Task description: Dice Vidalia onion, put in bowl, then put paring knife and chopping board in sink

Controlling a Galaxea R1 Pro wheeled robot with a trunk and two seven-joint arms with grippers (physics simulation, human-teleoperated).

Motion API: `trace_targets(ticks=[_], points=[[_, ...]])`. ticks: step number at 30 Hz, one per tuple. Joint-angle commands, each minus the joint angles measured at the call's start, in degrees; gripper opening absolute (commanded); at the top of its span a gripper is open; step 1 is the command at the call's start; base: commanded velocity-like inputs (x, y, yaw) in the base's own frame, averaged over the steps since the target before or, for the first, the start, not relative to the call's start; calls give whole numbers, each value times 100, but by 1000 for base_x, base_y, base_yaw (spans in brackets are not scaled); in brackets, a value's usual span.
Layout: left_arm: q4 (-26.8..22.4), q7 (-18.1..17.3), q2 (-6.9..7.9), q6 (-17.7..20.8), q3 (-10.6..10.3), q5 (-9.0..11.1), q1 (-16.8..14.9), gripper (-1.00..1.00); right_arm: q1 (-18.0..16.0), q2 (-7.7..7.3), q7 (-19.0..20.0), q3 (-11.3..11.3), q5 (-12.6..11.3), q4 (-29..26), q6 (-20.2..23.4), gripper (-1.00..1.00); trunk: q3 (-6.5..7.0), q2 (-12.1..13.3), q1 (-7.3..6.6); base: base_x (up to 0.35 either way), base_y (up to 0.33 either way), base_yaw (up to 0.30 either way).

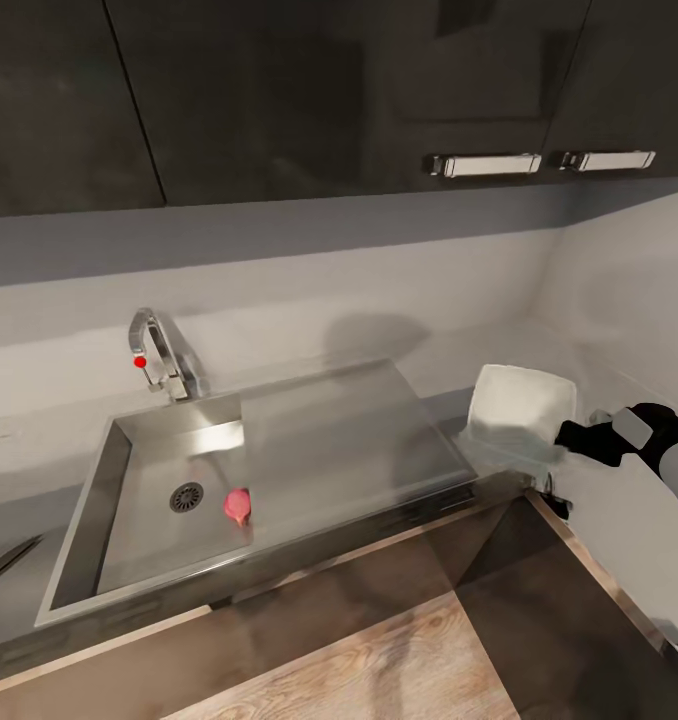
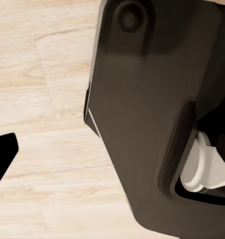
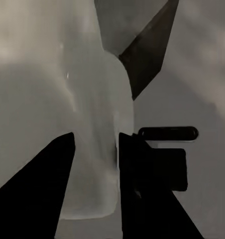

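Note:
The Vidalia onion (image 1: 237, 506), small and pinkish-red, lies in the sink (image 1: 99, 500) beside the round drain. At the drainboard's right end the white bowl (image 1: 519, 412) stands tilted up on its edge over the countertop (image 1: 19, 470). My right gripper (image 1: 564, 440) is shut on its rim. In the right wrist view the pale bowl wall (image 3: 87, 99) runs between the two dark fingers of the right gripper (image 3: 95, 144). A dark slim point at the counter's left edge looks like the paring knife's blade (image 1: 7, 562). The chopping board is out of view. One black fingertip (image 2: 3, 154) of my left gripper hangs over the floor.
The chrome tap (image 1: 161, 358) with a red dot stands behind the basin. Dark wall cabinets with metal handles (image 1: 484, 163) hang overhead. The worktop turns a corner at the right, under my right arm. Pale wood floor (image 1: 379, 660) lies in front of the dark base cabinets.

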Motion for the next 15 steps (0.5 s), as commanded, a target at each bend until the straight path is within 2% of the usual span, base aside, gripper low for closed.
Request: trace_targets(ticks=[1,15], points=[[-8,1,2,-8,1,21,2,100,-2,-2,3,34,-12,-6,28,-100,-9,-9,3,0,0,0],[-7,1,5,-13,1,21,2,100,-2,-2,3,32,-12,-6,28,-100,-9,-9,3,0,0,0]])
